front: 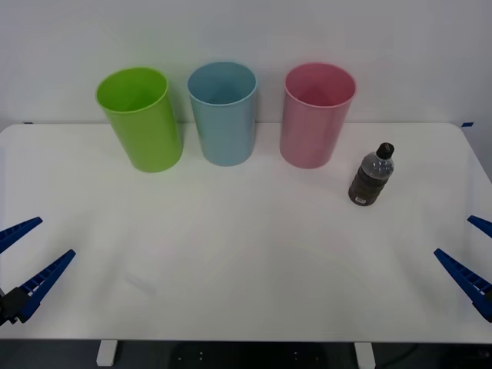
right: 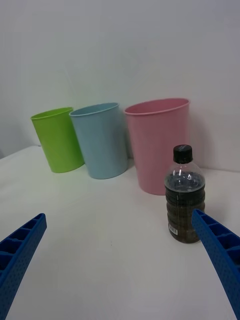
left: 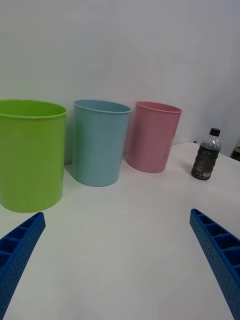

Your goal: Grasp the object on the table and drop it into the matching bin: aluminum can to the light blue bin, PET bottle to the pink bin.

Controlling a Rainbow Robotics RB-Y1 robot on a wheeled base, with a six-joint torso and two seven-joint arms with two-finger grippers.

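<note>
Surface: wide white flat tabletop with rounded corners [front: 246, 269], against a pale wall.
Bottle: small clear plastic PET bottle with dark brown contents, dark label and black cap [front: 372, 175], upright on the surface, right of centre, just beside the pink bin on its right and nearer the robot; apart from it, not touching. Seen also from the right wrist [right: 185, 195] and, farther off, from the left wrist [left: 207, 161].
Pink bin: tall pink plastic tapered cylinder [front: 315, 115], upright, rightmost of three in a row at the far edge.
Light blue bin: tall light blue plastic tapered cylinder [front: 223, 114], upright, middle of the row.
Lime green bin: tall lime green plastic cylinder [front: 141, 119], upright, leftmost, near the blue one.
Left gripper: [front: 21, 257] raised well above the surface at the near left edge, blue ribbed fingers spread wide, holding nothing, well apart from the bottle.
Right gripper: [front: 475, 254] raised well above the surface at the near right edge, fingers spread wide, holding nothing; bottle ahead between the fingers' lines, bare surface between.
</note>
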